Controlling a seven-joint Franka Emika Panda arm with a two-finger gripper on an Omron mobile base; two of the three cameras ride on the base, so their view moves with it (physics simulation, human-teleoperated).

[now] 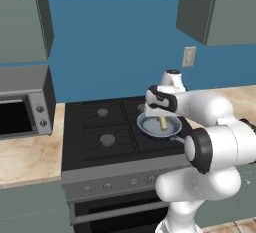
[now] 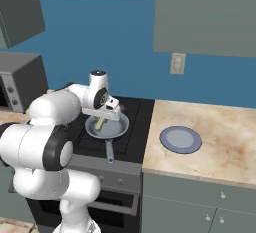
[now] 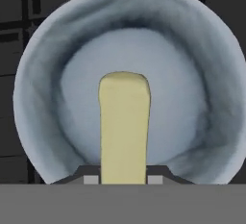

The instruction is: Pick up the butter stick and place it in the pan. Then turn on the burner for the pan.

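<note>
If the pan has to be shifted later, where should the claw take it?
By the long thin handle, coming from the stove's front edge: it sticks out toward the robot, clear of the butter stick and the pan bowl's rim, narrow enough to pinch.

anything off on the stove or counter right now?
Nothing stands out. The pincer is shut on the butter stick above the pan, which sits level on the stovetop. The plate lies flat on the counter.
</note>
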